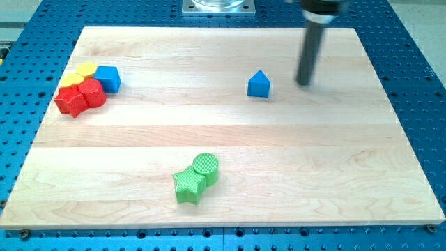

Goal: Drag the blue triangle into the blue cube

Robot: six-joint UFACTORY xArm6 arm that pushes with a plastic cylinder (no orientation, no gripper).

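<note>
The blue triangle sits alone on the wooden board, right of centre near the view's top. The blue cube is at the view's far left, touching a cluster of yellow and red blocks. My tip rests on the board a short way to the right of the blue triangle, with a clear gap between them. The dark rod rises from it to the view's top.
Beside the blue cube lie a yellow block, a red cylinder and a red star. A green cylinder and a green star sit together near the view's bottom centre.
</note>
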